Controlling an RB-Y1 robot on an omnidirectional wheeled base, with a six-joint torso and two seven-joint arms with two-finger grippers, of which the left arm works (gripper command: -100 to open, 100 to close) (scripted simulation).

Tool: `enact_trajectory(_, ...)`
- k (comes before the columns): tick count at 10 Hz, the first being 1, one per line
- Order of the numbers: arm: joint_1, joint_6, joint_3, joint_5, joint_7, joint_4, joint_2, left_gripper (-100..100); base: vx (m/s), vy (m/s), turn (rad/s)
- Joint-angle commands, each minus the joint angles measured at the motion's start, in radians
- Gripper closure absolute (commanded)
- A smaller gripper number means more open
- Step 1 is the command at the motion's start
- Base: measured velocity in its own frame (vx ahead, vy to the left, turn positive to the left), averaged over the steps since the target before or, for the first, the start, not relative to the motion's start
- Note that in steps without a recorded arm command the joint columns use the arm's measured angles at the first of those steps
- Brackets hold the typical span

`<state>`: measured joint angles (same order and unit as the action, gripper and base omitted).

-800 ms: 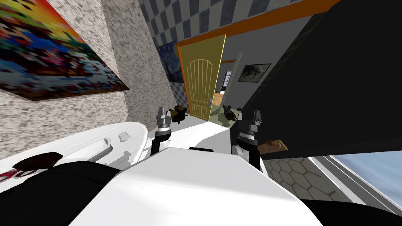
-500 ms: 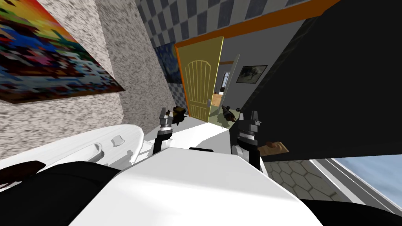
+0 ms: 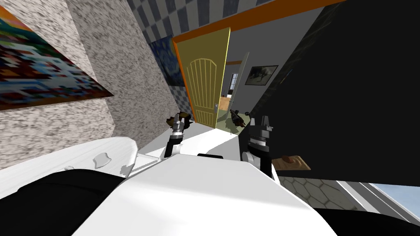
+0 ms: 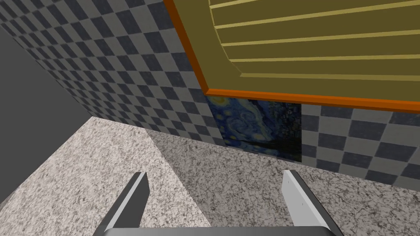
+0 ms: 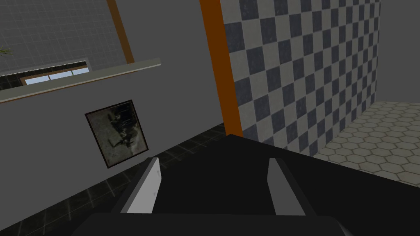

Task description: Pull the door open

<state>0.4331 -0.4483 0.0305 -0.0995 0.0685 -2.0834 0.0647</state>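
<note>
1. Nearest, the left gripper had its fingers spread wide and held nothing. Its wrist view looked toward the door's upper left corner.
2. Level with it on the right, the right gripper was just as wide open and empty. It was aimed past the door at the grey wall on the right.
3. Farther on, well apart from both grippers, stood the yellow door in its orange frame. It lay ahead between the two arms. Its long axis was upright; the lean belonged to the camera.
4. The door already stood ajar. Its left edge met the frame, while its right edge was free, with a gap beside it opening onto a farther room.
5. The handle sat small on that free right edge, low on the leaf. It lay far and right of the left gripper, and far and left of the right one.
6. The left arm seemed slightly nearer the handle, though not by much. Either arm would probably need the base closer before it could grip the handle and draw the free edge toward the near side.
</note>
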Motion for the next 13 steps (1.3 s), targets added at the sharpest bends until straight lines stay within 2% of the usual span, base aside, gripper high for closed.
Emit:
enact_trajectory(1,-0.018,0.004,-0.003,-0.002,-0.008,0.038,0.01,-100,0.126,-0.043,-0.067)
enact_trajectory(13,-0.142,0.046,-0.033,-0.005,-0.051,0.265,0.051,-100,0.106,-0.027,-0.058)
